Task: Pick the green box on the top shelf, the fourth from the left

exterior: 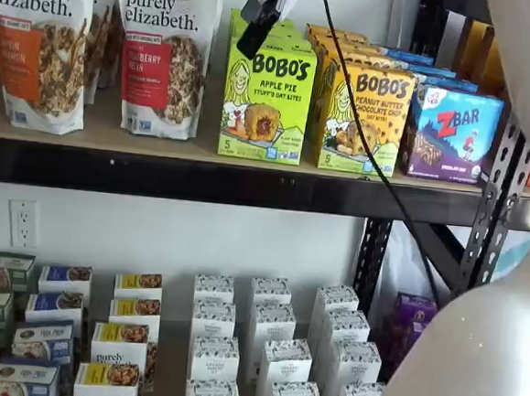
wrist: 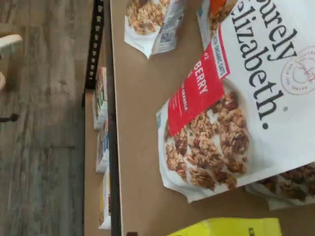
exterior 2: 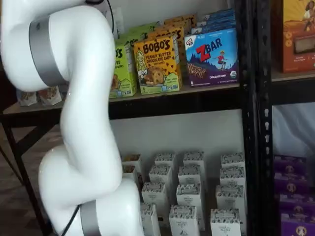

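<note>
**Operator:** Walk me across the shelf from the left. Where does my target sit?

**Spotter:** You start with the white pouches of Purely Elizabeth granola, one with an orange label (exterior: 40, 43), then one with a red label (exterior: 163, 52). Next comes your lime-green upright carton marked Bobo's Apple Pie, the green box (exterior: 266, 102), standing on the long tan wood-look top shelf (exterior: 105, 130) with its black metal beam. Touching its right side you have the yellow-orange Bobo's Peanut Butter Chocolate Chip carton (exterior: 368, 119), then the blue ZBar carton (exterior: 452, 132).

**Operator:** And my gripper?

**Spotter:** Your gripper (exterior: 263, 19) hangs from the top edge of a shelf view, a black finger slanting down with the black cable (exterior: 362, 132) trailing to its right. You see it side-on, so the gap doesn't show there; I take your jaws as standing wide apart with nothing between them.

**Operator:** Which way is the box from the jaws?

**Spotter:** Directly below and slightly behind your fingertips. Its long axis runs upright, its broad face towards you. I judge you need to come down and in, straddling the narrow sides without clipping the neighbour on the right.

**Operator:** Does the wrist camera help?

**Spotter:** Barely. You mostly get the red-label pouch (wrist: 231, 113); only a yellow-green corner, probably the box, peeks in.
</note>
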### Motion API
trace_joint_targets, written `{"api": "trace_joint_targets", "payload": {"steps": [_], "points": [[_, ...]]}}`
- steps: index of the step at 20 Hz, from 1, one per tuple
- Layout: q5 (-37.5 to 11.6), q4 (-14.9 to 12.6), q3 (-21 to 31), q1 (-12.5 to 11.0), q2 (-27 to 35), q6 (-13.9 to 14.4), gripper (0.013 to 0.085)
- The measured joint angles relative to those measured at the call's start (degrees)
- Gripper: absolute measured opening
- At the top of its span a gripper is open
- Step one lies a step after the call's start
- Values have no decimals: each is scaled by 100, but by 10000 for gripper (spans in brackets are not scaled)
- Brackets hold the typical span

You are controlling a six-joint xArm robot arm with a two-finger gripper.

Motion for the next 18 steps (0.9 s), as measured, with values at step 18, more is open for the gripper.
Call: {"api": "trace_joint_targets", "payload": {"steps": [18], "points": [[940,-362,-823,-80,583,-66,850]]}}
